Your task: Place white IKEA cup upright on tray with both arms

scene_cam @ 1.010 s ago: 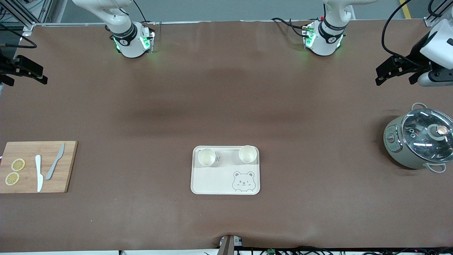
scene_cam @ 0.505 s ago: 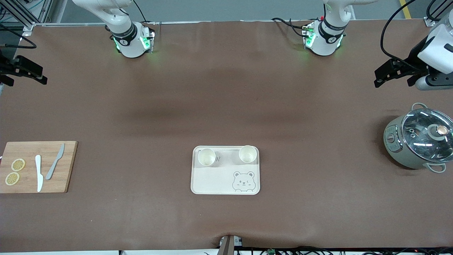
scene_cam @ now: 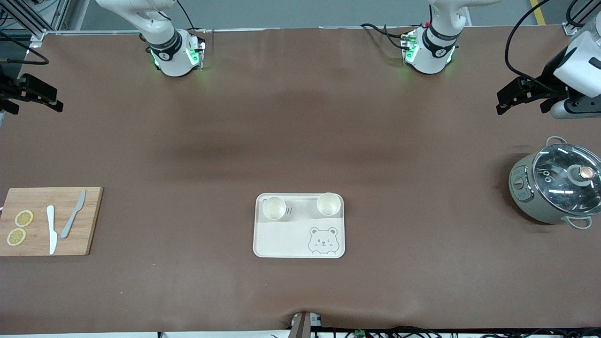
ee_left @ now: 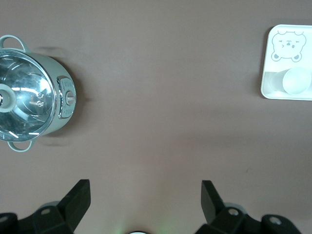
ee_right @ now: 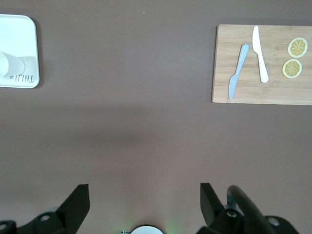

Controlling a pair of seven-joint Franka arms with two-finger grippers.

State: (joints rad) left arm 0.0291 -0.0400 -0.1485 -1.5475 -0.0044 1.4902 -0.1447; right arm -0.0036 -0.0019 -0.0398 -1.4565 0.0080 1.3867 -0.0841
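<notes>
The cream tray [scene_cam: 286, 239] with the bear face lies mid-table, near the front camera. Two white cups stand upright on its edge nearer the arms' bases: one [scene_cam: 274, 208] toward the right arm's end, one [scene_cam: 328, 203] toward the left arm's end. My left gripper [scene_cam: 522, 104] is open and empty, held high over the left arm's end of the table near the pot. My right gripper [scene_cam: 36, 105] is open and empty over the right arm's end. The left wrist view shows its open gripper [ee_left: 145, 195], the tray [ee_left: 270, 78] and one cup [ee_left: 297, 80]. The right wrist view shows its open gripper [ee_right: 145, 197], the tray [ee_right: 22, 34] and a cup [ee_right: 9, 63].
A grey-green pot with a glass lid [scene_cam: 554, 185] stands at the left arm's end. A wooden cutting board [scene_cam: 89, 220] at the right arm's end carries a white knife [scene_cam: 51, 230], a grey knife [scene_cam: 73, 213] and two lemon slices [scene_cam: 23, 218].
The left arm has sunk very slightly. The right arm, cups and tray have not moved.
</notes>
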